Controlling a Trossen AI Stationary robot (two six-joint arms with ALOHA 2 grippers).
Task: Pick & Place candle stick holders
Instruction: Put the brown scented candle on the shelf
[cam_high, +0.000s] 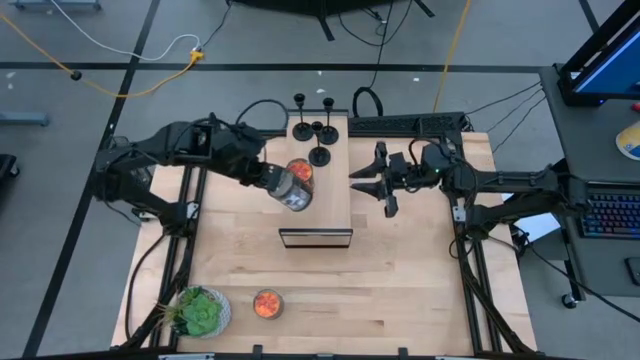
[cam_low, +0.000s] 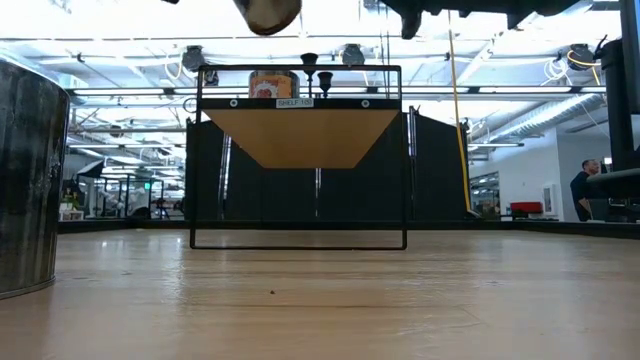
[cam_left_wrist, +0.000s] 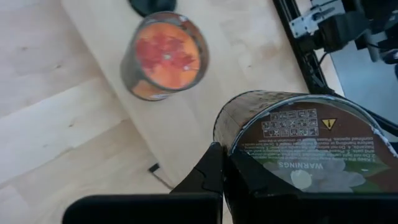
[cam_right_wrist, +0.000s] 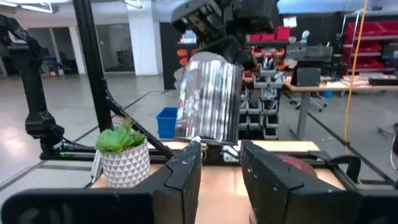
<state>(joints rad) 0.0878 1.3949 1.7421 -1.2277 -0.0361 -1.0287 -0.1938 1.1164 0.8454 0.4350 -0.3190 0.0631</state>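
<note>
My left gripper (cam_high: 270, 178) is clamped on a tin candle jar (cam_high: 291, 190), held high over the shelf (cam_high: 318, 205); a slip would drop it onto the orange candle (cam_high: 299, 171). My right gripper (cam_high: 370, 178) waits right of it, jaws slightly apart. The candle stick holders (cam_high: 318, 130) stand at the far end.

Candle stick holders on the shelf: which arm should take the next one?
Right. Its claw hangs empty beside the shelf near the candle stick holders; the left claw grips a jar candle.
</note>
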